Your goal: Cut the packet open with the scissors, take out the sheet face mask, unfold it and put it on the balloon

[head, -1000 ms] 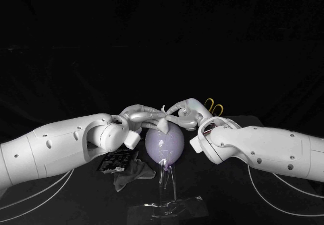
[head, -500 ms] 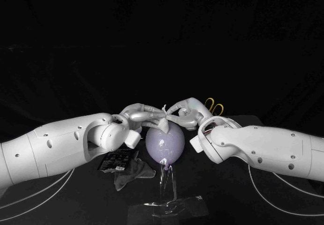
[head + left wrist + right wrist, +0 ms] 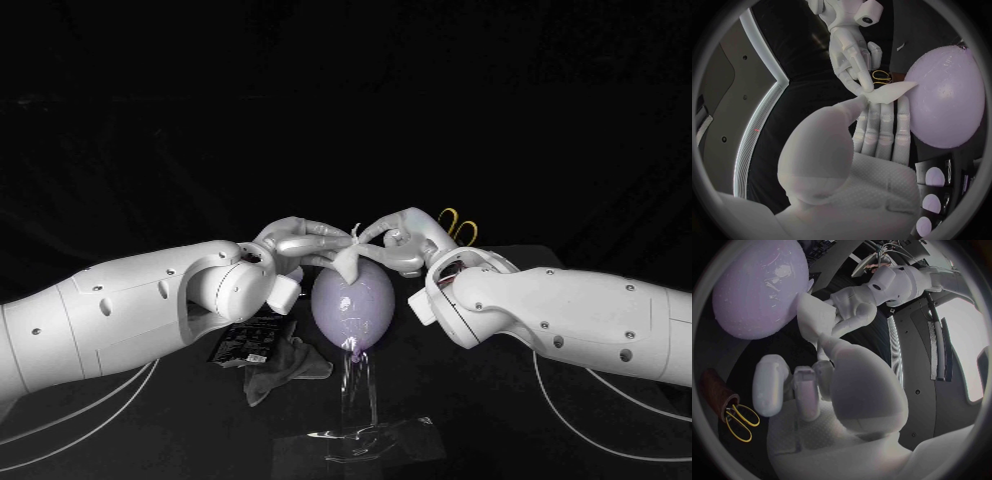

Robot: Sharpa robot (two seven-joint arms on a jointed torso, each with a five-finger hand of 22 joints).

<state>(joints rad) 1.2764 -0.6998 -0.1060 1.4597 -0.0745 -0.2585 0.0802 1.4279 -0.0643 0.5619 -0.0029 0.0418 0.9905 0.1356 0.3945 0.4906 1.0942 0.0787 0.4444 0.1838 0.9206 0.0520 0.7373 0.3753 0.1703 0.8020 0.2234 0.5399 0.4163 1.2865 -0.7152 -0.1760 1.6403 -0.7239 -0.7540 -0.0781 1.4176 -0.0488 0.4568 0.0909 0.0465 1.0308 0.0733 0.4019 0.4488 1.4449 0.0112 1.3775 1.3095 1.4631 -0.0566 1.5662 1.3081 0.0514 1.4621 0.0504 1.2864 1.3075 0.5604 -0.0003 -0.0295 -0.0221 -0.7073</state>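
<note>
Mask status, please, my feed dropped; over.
Left hand and right hand both pinch mask atop balloon. Mask bunched, not spread. Packet, scissors aside; nothing blocking.

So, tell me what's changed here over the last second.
The sheet mask, pinched between the left hand and right hand, has barely moved and still sits over the top of the balloon. Both hands keep their hold; nothing was let go. The balloon, scissors and packet stayed put.

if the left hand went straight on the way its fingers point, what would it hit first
Most likely the right hand: the left hand points at its fingertips, with only the sheet mask both hold between them. The balloon sits beside that line, though depth is unclear.
</note>
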